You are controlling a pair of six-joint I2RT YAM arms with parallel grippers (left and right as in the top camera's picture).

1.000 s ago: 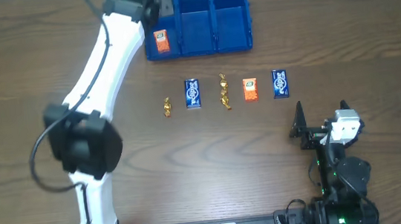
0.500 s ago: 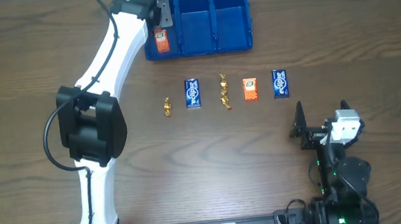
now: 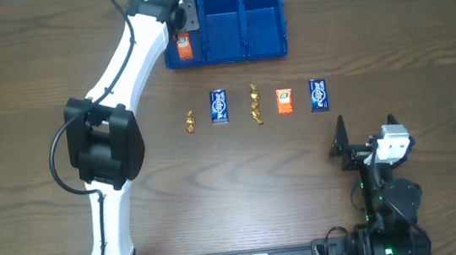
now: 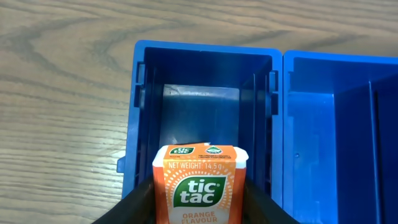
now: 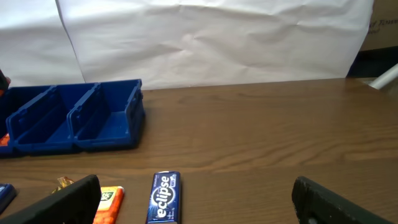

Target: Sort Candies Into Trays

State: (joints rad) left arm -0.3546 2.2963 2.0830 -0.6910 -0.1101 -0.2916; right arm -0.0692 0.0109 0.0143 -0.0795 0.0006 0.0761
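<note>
The left gripper (image 4: 200,198) is up at the far side of the table, its jaws clamped on an orange candy box (image 3: 184,47), held upright over the leftmost compartment of the blue tray (image 3: 243,26). I can't tell whether the box touches the bottom. Nearer, a row lies across the wood, left to right: a gold-wrapped candy (image 3: 190,121), a blue pack (image 3: 219,105), a cluster of gold candies (image 3: 254,105), a second orange box (image 3: 284,101), another blue pack (image 3: 319,94). The right gripper (image 3: 364,123) sits nearer than the row's right end, jaws wide apart, gripping nothing
</note>
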